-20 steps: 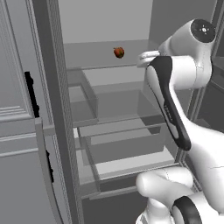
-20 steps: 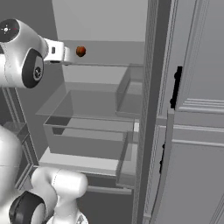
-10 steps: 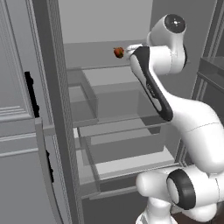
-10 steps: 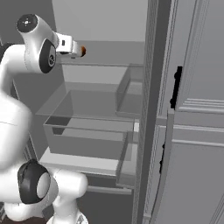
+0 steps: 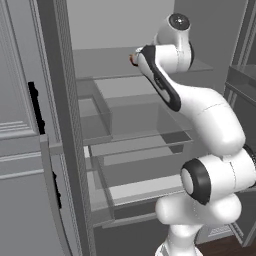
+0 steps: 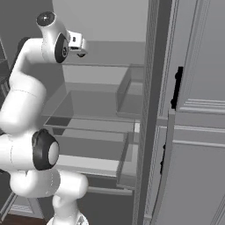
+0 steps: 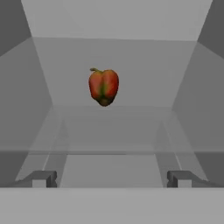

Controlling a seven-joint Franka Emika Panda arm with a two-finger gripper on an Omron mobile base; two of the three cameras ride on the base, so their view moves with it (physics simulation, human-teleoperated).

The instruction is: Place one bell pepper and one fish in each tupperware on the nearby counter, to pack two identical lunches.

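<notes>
Looking along the hand, the hand view gives the plainest sight of the bell pepper (image 7: 104,87): red with a greenish-brown streak down its middle and a short stem at its top, sitting on the pale fridge shelf (image 7: 109,61) ahead of the gripper (image 7: 112,178). Both dark fingertips (image 7: 40,178) stand far apart at the bottom corners of that view, wide open with nothing between them, and the pepper lies well beyond them, roughly centred between the two. Below the pepper the clear walls of a fridge drawer (image 7: 109,135) slope toward the camera.

From the left base view the pepper (image 5: 132,59) shows as a thin red sliver at the edge of the white hand, the arm (image 5: 165,80) covering nearly all of it. From the right base view the hand reaches onto the upper shelf (image 6: 114,52) and the gripper (image 6: 80,44) blocks most of the pepper.

Both base views show what the hand view lacks: the open fridge with its stacked clear drawers (image 5: 145,120) pulled out under the shelf, the grey fridge door (image 5: 25,125) with a black handle (image 5: 35,107) to one side, and the robot's white body low in front
</notes>
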